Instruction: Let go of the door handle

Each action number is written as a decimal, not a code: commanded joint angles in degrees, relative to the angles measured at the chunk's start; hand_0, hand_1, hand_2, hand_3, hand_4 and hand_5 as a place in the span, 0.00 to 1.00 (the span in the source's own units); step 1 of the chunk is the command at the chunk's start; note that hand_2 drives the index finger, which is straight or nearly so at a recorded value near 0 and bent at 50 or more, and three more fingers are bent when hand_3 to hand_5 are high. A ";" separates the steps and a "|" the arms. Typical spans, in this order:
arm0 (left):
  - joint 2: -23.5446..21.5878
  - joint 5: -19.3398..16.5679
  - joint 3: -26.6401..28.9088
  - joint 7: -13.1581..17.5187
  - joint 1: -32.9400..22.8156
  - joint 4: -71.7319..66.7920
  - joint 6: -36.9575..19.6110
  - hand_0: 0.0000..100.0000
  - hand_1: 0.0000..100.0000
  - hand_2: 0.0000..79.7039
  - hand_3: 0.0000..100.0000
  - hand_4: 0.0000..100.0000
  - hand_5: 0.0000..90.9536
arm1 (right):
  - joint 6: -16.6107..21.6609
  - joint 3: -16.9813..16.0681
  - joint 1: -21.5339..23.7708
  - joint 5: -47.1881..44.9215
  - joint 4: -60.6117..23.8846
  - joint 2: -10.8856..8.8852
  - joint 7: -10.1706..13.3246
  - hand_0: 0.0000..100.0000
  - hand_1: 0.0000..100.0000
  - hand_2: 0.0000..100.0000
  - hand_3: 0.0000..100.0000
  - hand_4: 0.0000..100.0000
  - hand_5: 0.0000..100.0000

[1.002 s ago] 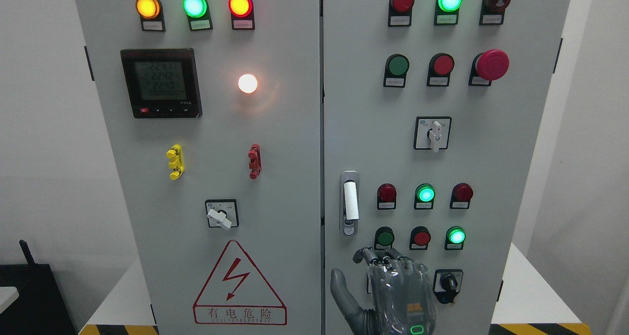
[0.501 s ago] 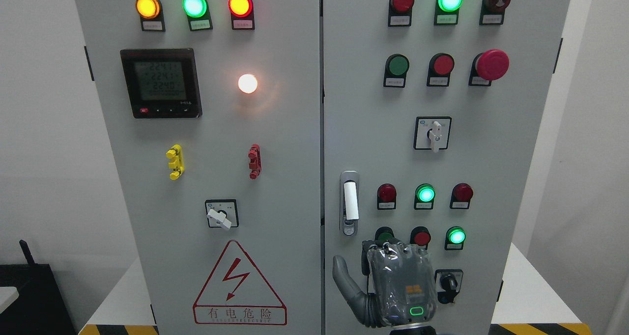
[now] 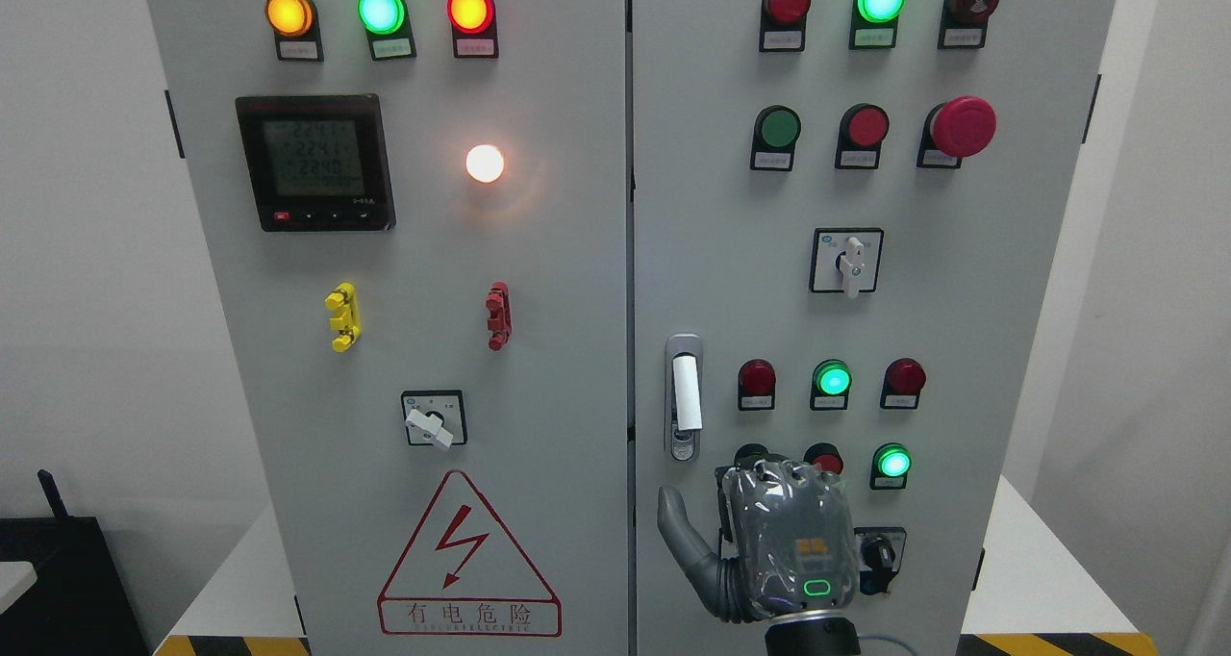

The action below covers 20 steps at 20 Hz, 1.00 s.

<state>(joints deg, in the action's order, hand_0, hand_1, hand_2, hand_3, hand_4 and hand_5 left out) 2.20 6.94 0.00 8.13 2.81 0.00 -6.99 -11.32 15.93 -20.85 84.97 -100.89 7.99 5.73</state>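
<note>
The right hand (image 3: pixel 791 541) hung low before the right-hand door, its back to the camera. Its fingers (image 3: pixel 781 473) were curled over at the knuckles and clenched on nothing, and the thumb (image 3: pixel 676 523) stood out to the side. The door handle (image 3: pixel 684 396), a white lever in a metal recess, sat above the fingers and towards the thumb's side, near but clearly apart from them. By that gap the handle looked not yet grasped, and the hand was rising towards it. The left hand was out of view.

Two cabinet doors (image 3: pixel 539 281) met at a seam beyond the thumb. There was one handle. Above the fingers ran three rows of three round lamps and buttons, including one red mushroom stop button (image 3: pixel 962 126). A fourth row of three lay just at the fingertips, and the knuckles partly hid two of it. Three rotary switches showed: one high above the fingers, one half hidden beside the hand, one on the far door. That door also carried four lamps, one meter (image 3: pixel 315 163) and one warning triangle (image 3: pixel 468 555).
</note>
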 commanded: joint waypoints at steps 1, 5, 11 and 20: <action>0.00 0.00 0.62 0.05 0.00 -0.97 0.05 0.12 0.39 0.00 0.00 0.00 0.00 | -0.28 -0.99 -1.47 0.20 0.52 -0.26 -0.81 0.39 0.00 1.00 1.00 0.94 0.97; 0.00 0.00 0.62 0.05 0.00 -0.97 0.05 0.12 0.39 0.00 0.00 0.00 0.00 | -0.28 -0.90 -2.87 0.20 0.52 0.00 -0.90 0.39 0.00 1.00 1.00 0.93 0.97; 0.00 0.00 0.62 0.05 0.00 -0.97 0.05 0.12 0.39 0.00 0.00 0.00 0.00 | -0.37 -0.55 -3.40 0.20 0.61 0.09 -0.99 0.39 0.00 0.99 1.00 0.98 0.97; 0.00 0.00 0.62 0.05 0.00 -0.97 0.05 0.12 0.39 0.00 0.00 0.00 0.00 | -0.28 -0.29 -4.02 0.20 1.13 0.18 -2.04 0.39 0.00 0.99 1.00 1.00 0.97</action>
<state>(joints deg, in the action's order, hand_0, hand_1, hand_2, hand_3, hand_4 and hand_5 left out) 2.20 6.94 0.00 8.13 2.81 0.00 -6.99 -11.65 15.52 -24.26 85.16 -100.24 8.10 3.90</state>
